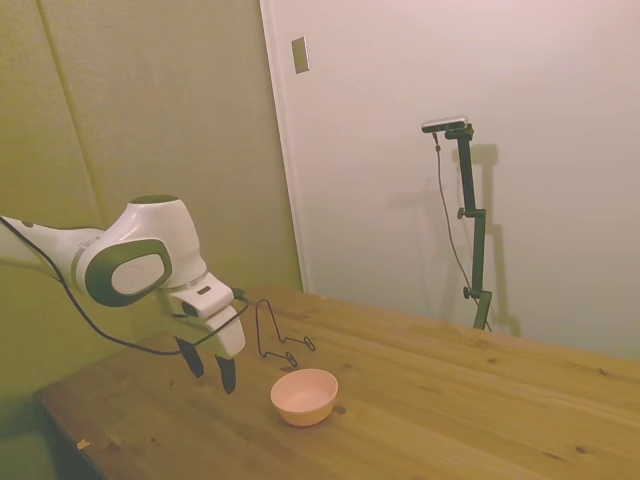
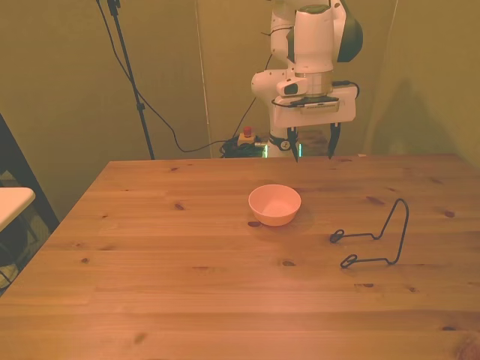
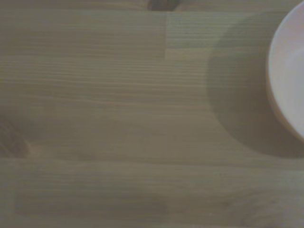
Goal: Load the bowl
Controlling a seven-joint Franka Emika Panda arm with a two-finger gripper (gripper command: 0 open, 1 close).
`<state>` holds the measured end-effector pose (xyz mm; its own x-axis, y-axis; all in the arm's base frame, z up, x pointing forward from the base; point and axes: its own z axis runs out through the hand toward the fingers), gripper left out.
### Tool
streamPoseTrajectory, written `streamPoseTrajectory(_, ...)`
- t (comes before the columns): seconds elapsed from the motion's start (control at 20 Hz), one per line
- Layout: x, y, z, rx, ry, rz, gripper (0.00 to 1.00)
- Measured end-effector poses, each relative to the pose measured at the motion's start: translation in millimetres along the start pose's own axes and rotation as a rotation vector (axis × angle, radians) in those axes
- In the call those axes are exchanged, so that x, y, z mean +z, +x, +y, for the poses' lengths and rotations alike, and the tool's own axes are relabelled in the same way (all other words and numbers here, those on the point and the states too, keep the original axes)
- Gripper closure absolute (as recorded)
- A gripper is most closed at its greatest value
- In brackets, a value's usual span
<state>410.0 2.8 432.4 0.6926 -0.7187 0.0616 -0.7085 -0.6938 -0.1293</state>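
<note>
- Your counter (image 2: 187, 300) is pale knotty pine, boards running side to side in the front view, with dark knots scattered over it and a warm, dim light on the whole surface.
- The bowl (image 2: 274, 204) sits upright near the middle of the counter, a little toward the far edge in the front view; it is pale pink-peach, smooth, and holds nothing.
- In the side view you find the same bowl (image 1: 304, 396) standing on bare wood, with a small dark knot just beside its base.
- The wrist view shows you only a curved slice of the bowl (image 3: 289, 71) and its soft shadow on the boards; the rest of that picture is blurred grain.
- The tool (image 2: 312, 145) hangs above the far part of the counter, behind the bowl, its two dark fingers (image 2: 332, 141) spread apart and gripping nothing.
- From the side, the tool (image 1: 209, 366) points down at the wood, near the bowl but not touching it.
- A thin black wire rack (image 2: 375, 236) rests on the counter to the front view's right of the bowl, well apart from it, one loop standing up.
- Around you the room is plain: a greenish padded wall (image 1: 150, 120) and a pale wall (image 1: 450, 80) with a small plate (image 1: 300, 55) on it.
- In the front view, cables (image 2: 172, 127) trail down the back wall to the floor.
- The corner of a white surface (image 2: 11, 201) shows at the front view's left edge.
</note>
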Motion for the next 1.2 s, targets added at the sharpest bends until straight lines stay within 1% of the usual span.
streamPoseTrajectory(0.15, 0, 1, -2, -0.006, 0.002, 0.01, 0.0)
streamPoseTrajectory(0.25, -4, 8, -5, -0.01, -0.001, 0.04, 0.0)
streamPoseTrajectory(0.5, -16, 44, -9, 0.026, -0.019, 0.095, 0.0)
streamPoseTrajectory(0.6, -14, 59, -12, 0.041, -0.025, 0.098, 0.0)
streamPoseTrajectory(0.85, 13, 82, -28, 0.07, -0.043, 0.088, 0.0)
streamPoseTrajectory(1.0, 32, 90, -39, 0.087, -0.046, 0.079, 0.0)
streamPoseTrajectory(1.2, 58, 96, -50, 0.1, -0.075, 0.079, 0.0)
